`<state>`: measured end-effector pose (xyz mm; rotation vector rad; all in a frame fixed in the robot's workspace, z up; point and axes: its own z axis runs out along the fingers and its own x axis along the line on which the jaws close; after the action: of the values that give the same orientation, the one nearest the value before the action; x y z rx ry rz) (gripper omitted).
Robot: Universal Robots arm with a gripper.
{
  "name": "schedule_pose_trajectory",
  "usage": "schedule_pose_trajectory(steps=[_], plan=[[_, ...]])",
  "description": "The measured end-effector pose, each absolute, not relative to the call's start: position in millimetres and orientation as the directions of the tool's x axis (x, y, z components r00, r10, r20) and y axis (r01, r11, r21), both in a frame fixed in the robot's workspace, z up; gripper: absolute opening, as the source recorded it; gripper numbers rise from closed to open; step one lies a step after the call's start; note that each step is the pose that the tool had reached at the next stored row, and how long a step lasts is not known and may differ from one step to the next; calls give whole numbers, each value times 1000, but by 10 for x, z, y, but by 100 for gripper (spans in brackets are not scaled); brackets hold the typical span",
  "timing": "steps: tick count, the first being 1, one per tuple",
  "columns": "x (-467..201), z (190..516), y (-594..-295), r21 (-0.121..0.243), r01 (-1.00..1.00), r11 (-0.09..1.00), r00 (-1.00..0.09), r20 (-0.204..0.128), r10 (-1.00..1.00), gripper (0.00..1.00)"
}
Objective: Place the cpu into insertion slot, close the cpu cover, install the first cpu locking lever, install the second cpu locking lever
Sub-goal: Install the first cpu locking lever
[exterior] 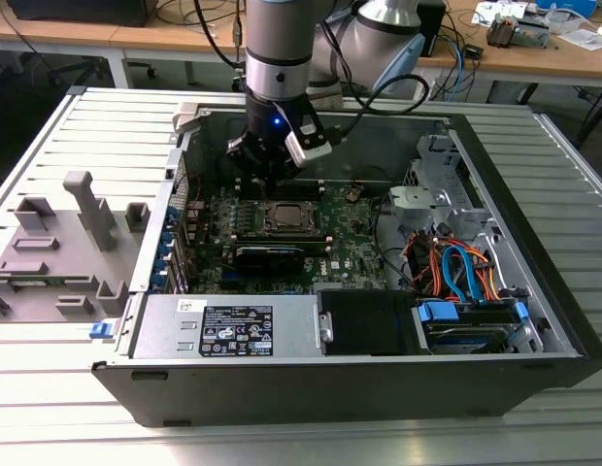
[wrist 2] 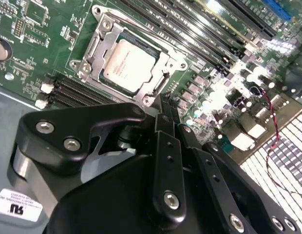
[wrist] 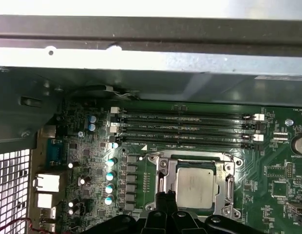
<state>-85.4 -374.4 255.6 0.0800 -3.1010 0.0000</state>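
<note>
The cpu (wrist 2: 129, 66) lies flat in the insertion slot (exterior: 286, 216) on the green board, its silver-grey top showing (wrist: 195, 187). The cpu cover (wrist 2: 104, 34) lies down around the chip as a silver frame (wrist: 163, 178). How the locking levers along the socket's sides are set cannot be made out. My gripper (wrist: 166, 199) hangs just above the board at one edge of the socket, black fingers (wrist 2: 163, 124) together with nothing between them. In the exterior view the gripper (exterior: 272, 175) sits inside the case just behind the socket.
Long black memory slots (wrist: 185, 126) run beside the socket toward the case wall (wrist: 141, 53). A black expansion card (exterior: 270, 254), the power supply (exterior: 233, 325) and a bundle of cables (exterior: 456, 272) fill the case. A grey fixture (exterior: 58, 243) stands outside on the exterior view's left.
</note>
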Motion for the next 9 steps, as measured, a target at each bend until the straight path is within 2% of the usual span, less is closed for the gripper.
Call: schedule_pose_trajectory(steps=[9], plan=[[-1103,2558,-3744,1,-52,999,-998,28,-52,11]])
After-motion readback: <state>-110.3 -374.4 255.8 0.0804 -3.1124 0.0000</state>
